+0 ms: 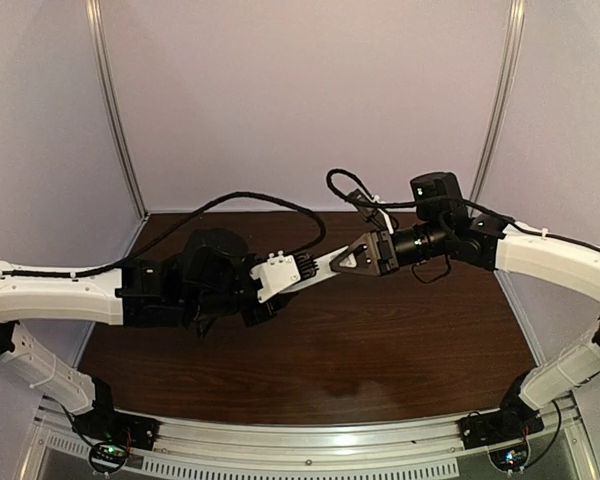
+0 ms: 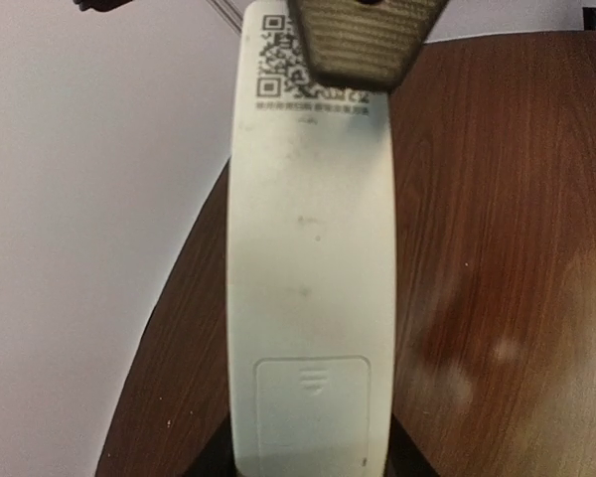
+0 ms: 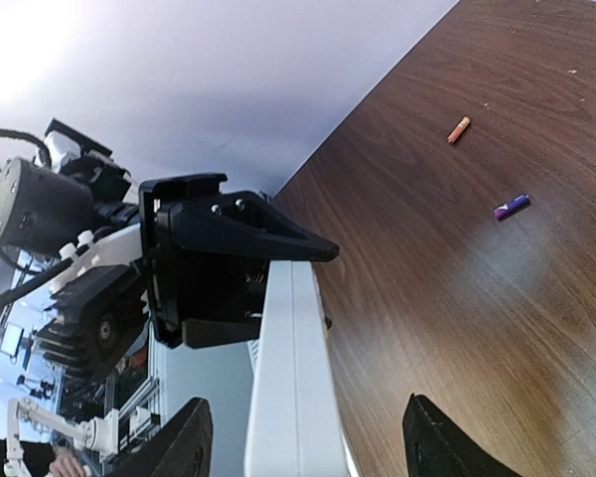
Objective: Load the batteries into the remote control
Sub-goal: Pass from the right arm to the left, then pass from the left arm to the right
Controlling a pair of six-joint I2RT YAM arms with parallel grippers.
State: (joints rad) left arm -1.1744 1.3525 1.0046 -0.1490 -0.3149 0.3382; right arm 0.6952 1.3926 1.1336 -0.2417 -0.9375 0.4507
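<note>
Remote control (image 2: 308,248), a slim white plastic bar, hangs above the brown wooden table (image 2: 517,248), clamped at one end in your left gripper (image 1: 295,272). Your right gripper (image 3: 303,432) straddles the other end, jaws spread, gripping nothing. Check that clamp is firm before drawing the right away.

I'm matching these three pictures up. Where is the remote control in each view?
Top external: remote control is a short white bar at the centre.
Left wrist: it fills the middle, top to bottom.
Right wrist: it is at bottom centre, seen edge-on.
Shared landmark: the dark wooden table.
</note>
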